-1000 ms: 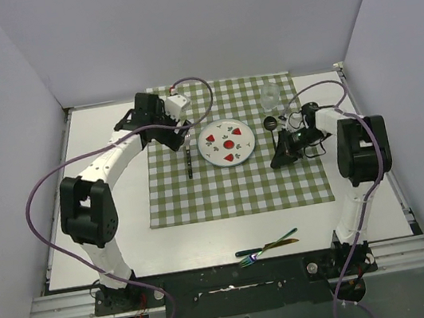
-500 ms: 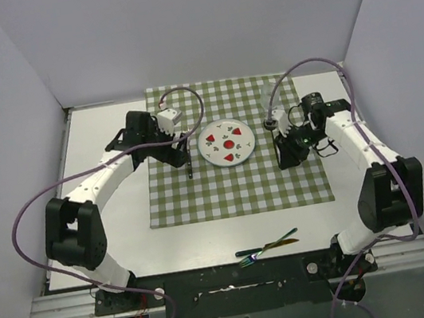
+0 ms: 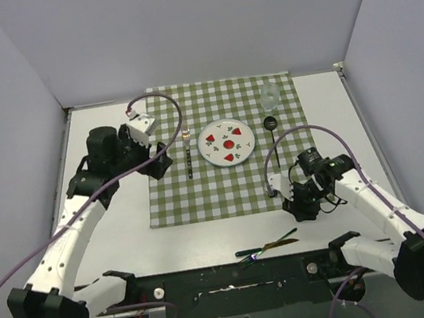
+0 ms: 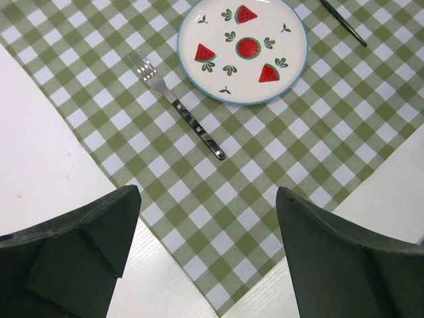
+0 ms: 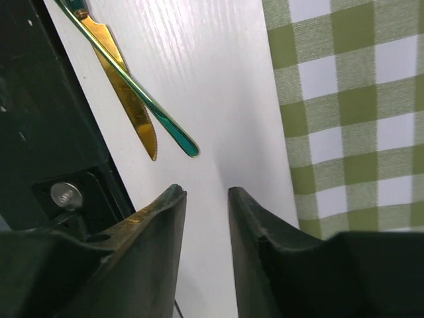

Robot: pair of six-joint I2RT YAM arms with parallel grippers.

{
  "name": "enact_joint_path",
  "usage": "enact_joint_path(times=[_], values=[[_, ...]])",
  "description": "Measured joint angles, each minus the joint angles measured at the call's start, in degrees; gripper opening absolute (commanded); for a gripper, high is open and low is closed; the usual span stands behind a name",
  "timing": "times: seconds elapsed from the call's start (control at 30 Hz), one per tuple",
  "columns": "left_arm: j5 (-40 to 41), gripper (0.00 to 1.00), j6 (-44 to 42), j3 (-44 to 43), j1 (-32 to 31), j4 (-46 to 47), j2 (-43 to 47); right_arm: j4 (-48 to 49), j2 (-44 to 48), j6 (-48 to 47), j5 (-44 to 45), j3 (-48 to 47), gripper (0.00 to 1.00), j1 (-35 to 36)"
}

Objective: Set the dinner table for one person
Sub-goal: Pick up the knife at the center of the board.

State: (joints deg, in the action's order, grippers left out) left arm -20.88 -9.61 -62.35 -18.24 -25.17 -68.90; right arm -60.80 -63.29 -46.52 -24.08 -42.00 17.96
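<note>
On the dinner table (image 3: 120, 238) lies a green-and-white checked cloth (image 3: 225, 193). A white plate (image 3: 226, 142) with watermelon prints sits on the cloth. A black-handled fork (image 3: 188, 159) lies left of it and a black spoon (image 3: 272, 135) right of it. In the left wrist view, the fork (image 4: 177, 107) and plate (image 4: 243, 50) are ahead of my left gripper (image 4: 209, 199), which is open and empty over the cloth's corner. My right gripper (image 5: 205, 192) hovers over bare tabletop near the cloth's near right edge, jaws slightly open with nothing between them.
A clear glass (image 3: 270, 97) stands at the cloth's far right corner. A gold knife (image 5: 126, 99) and a teal-handled piece of cutlery (image 5: 156, 112) lie crossed near the table's front edge, just ahead of the right gripper. The black base rail (image 5: 40, 132) runs beside them.
The left arm drew back to the left, away from the fork. The right arm swung from beside the spoon toward the near edge, and its jaws parted.
</note>
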Motion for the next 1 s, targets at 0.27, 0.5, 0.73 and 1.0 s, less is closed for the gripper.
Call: enact_joint_path(times=[0.27,0.5,0.73,1.0], values=[[-1.01,0.83,-3.13,6.82,3.23,-5.66,14.45,1.01,2.27,-2.97,4.44,0.24,0.37,5.38],[-3.85,0.83,-4.57,13.29,7.65,-11.89,22.40,4.28,0.96,0.28,6.29,0.22,0.38,17.81],[-5.51,0.83,-4.22,13.25,14.16,-14.12,27.32,9.11,-4.28,4.11,8.13,0.22,0.37,26.75],[-4.20,0.83,-0.98,13.29,22.84,-12.66,31.82,11.41,-6.19,5.51,8.41,-0.96,0.38,32.72]])
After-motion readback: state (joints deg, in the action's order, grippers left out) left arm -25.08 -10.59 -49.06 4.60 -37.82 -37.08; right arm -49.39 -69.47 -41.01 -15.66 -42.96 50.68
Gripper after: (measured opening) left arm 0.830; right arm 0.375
